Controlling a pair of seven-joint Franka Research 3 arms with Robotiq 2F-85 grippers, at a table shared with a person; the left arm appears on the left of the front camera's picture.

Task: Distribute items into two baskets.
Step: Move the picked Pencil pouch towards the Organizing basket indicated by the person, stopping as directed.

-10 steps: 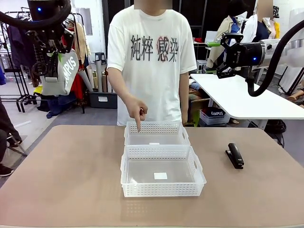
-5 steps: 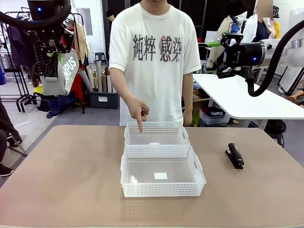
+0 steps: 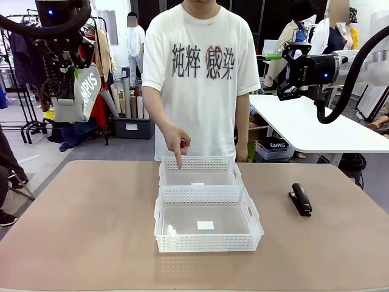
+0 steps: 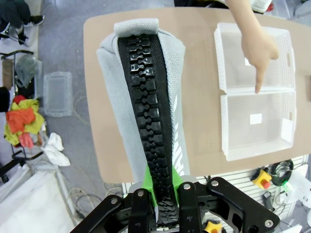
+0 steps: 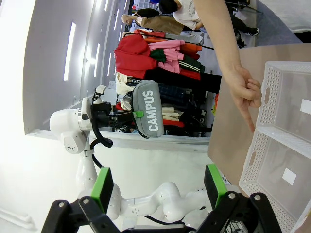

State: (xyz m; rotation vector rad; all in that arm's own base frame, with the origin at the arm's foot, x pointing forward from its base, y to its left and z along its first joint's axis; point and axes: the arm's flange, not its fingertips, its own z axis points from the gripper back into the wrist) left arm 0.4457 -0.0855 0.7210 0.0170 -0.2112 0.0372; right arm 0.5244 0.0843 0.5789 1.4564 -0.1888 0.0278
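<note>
the left gripper [image 4: 163, 194] pinches the grey pouch [image 4: 109, 92] by its top edge, and the black zipper [image 4: 146, 111] faces up. the brown table [image 4: 199, 73] lies below. the far basket [image 4: 218, 58] and the near basket [image 4: 226, 126] sit on it, touching. a person's hand [image 4: 257, 48] points one finger down over the far basket.

The person [image 3: 203, 91] across the table wears a white short-sleeved T-shirt [image 3: 200, 121] with dark characters printed across the chest and a reddish ring over one of them. Both robot arms are glossy white with rounded joints. The left arm [image 5: 70, 131] shows that plainly, and the right arm [image 3: 372, 66] has a black wrist section with a small blue light [image 3: 326, 76]. A thick black cable [image 3: 324, 118] loops off it. The right gripper [image 5: 158, 187] is black with green pads [image 5: 103, 187]. The left gripper [image 4: 163, 194] is black too, its linkage dotted with silver screws [image 4: 137, 193].
</note>
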